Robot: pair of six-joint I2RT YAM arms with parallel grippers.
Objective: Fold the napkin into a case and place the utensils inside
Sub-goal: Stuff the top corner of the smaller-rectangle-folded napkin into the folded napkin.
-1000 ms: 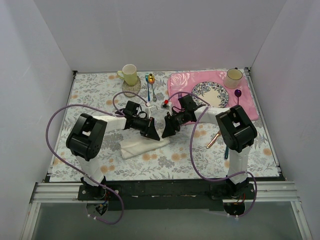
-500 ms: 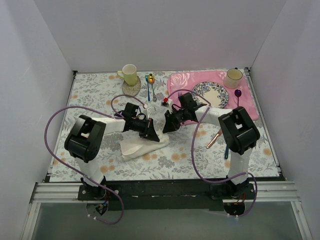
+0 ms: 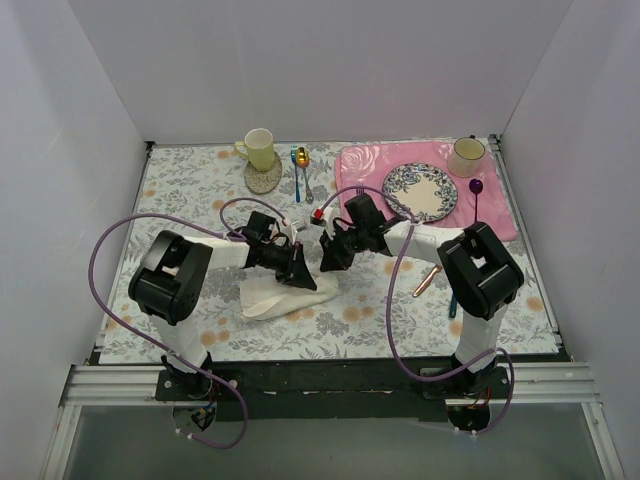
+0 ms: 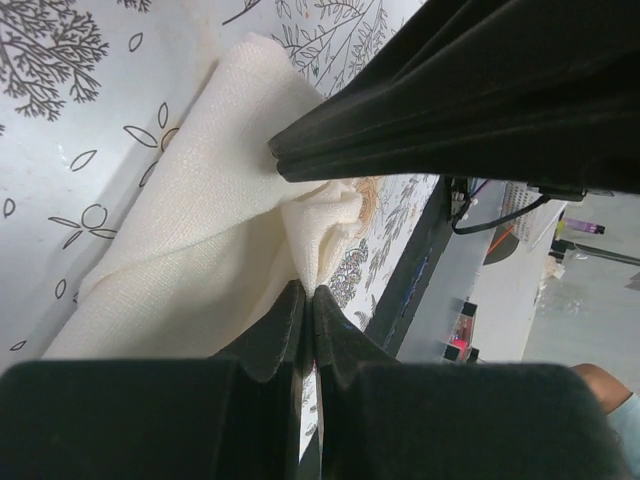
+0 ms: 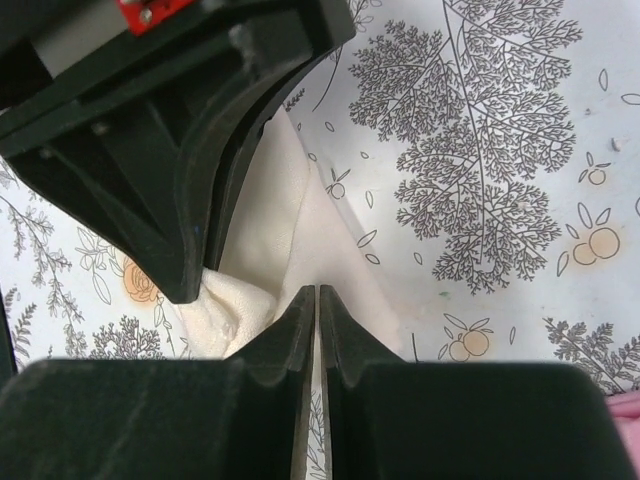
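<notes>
The left claw [image 4: 308, 292] is pressed together on a raised fold of the plain cream-white cloth napkin [image 4: 190, 210]; the right claw [image 5: 317, 292] is shut and empty just above it; the napkin is left rumpled on the floral-printed tabletop [image 3: 190, 190]; the slim copper-coloured knife [image 3: 427, 281] is seen well apart, rightward.

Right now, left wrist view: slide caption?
Left gripper pinching a raised fold of the napkin over the floral tablecloth, right gripper shut and empty just above.

The right end effector [image 5: 315, 292] has closed, empty, just above the napkin [image 3: 264, 300], which now bunches up.
</notes>
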